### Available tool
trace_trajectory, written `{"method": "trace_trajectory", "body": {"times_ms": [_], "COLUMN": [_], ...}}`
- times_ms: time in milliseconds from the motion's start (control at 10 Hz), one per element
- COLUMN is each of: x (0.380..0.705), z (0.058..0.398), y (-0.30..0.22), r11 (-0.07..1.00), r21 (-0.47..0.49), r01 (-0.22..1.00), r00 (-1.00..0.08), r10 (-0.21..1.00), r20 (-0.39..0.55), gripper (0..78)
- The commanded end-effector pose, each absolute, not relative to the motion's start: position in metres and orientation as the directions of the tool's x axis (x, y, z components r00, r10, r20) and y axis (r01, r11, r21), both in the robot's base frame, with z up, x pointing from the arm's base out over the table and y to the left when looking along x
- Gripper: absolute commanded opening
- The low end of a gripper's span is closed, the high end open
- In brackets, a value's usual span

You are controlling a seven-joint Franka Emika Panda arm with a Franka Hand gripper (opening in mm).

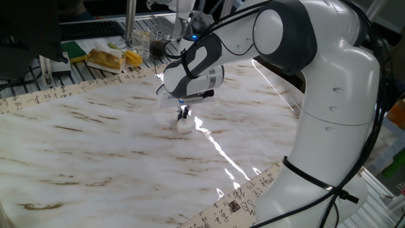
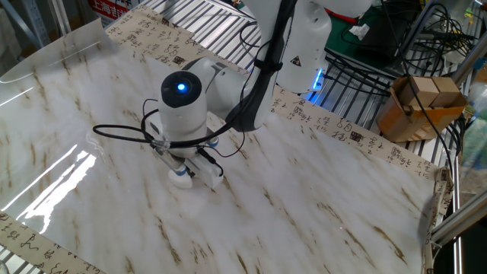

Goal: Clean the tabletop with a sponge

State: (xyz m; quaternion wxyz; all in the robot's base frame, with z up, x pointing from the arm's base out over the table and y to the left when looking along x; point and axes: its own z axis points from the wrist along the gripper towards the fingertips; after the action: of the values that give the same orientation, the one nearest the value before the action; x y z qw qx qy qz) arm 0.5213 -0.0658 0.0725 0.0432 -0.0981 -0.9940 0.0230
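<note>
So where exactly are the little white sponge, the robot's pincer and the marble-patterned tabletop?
small white sponge [image 1: 183,125], one fixed view: its rounded top, under the fingers.
two-finger gripper [image 1: 184,116], one fixed view: between its dark fingertips, pressed onto the sponge.
glossy white marble-patterned tabletop [image 2: 304,190], the other fixed view: bare veined surface.

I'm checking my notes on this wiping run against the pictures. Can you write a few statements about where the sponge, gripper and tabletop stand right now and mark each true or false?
1. The gripper holds the sponge down on the tabletop. True.
2. The sponge is green and yellow. False: it is plain white.
3. The sponge sits at the tabletop's printed border. False: it is out on the marble-patterned area, away from the border.
4. The gripper points down at the surface. True.
5. A brown cardboard box stands on the tabletop. False: it sits off the table, beyond the edge.
</note>
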Motion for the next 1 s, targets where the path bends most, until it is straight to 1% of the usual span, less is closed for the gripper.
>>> {"method": "trace_trajectory", "body": {"times_ms": [100,600,700,1000], "x": [0.524,0.525,0.526,0.526], "z": [0.066,0.063,0.061,0.058], "y": [-0.058,-0.047,-0.035,-0.023], "r11": [0.977,0.973,0.968,0.962], "r21": [-0.048,-0.039,-0.038,-0.035], "r01": [0.21,0.226,0.247,0.269], "r00": [-0.974,-0.971,-0.966,-0.96], "r10": [0.213,0.228,0.249,0.271], "r20": [0.073,0.071,0.069,0.066], "gripper": [1.1,1.1,1.1,1.1]}}
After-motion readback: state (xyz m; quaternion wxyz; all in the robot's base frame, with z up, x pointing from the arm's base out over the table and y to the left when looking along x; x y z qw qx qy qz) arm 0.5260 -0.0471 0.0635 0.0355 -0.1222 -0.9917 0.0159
